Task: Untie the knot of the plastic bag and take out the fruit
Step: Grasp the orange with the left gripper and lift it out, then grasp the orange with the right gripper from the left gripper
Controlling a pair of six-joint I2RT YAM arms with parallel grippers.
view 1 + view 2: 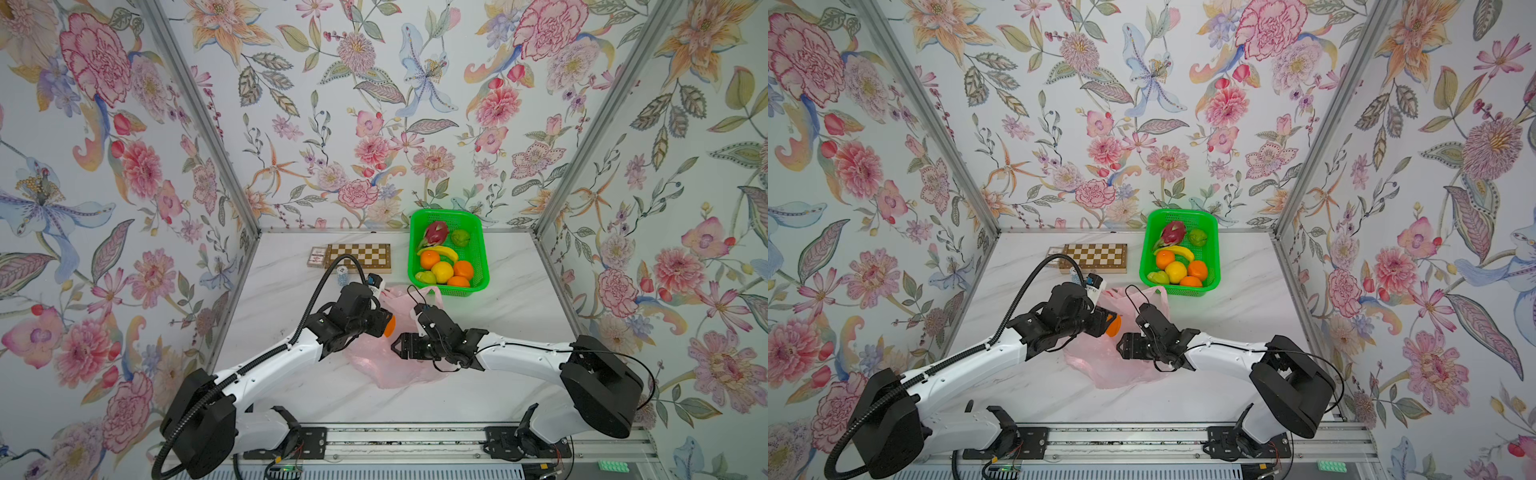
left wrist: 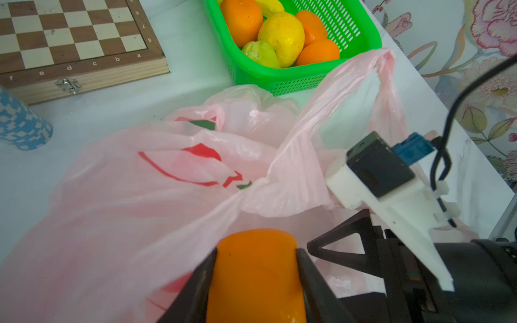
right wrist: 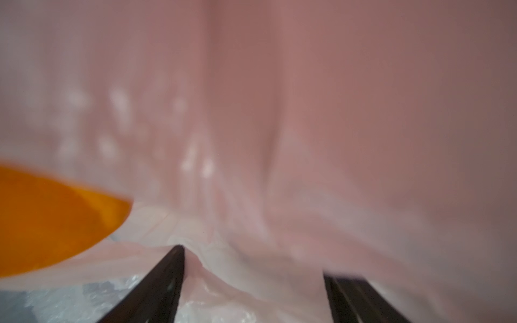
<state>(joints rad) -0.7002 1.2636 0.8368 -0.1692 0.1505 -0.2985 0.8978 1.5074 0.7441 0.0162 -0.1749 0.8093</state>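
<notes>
The pale-pink plastic bag (image 1: 386,370) (image 1: 1100,365) lies crumpled at the table's middle, and one handle strip (image 2: 349,81) stands as a loose loop. The knot is out of view. My left gripper (image 1: 386,326) (image 2: 256,251) is shut on an orange fruit (image 2: 256,274) (image 1: 1113,325) just above the bag. My right gripper (image 1: 395,345) (image 3: 253,261) faces it from the right, open wide, with bag film draped over its jaws. More fruit fills the green basket (image 1: 411,257): a dragon fruit (image 1: 434,233), a yellow citrus (image 1: 442,271) and oranges.
A wooden chessboard (image 1: 358,257) and a small card box (image 1: 316,256) lie at the back left. A blue-and-white stack of poker chips stands in front of the board. A banana (image 1: 440,250) lies in the basket. Floral walls close in three sides.
</notes>
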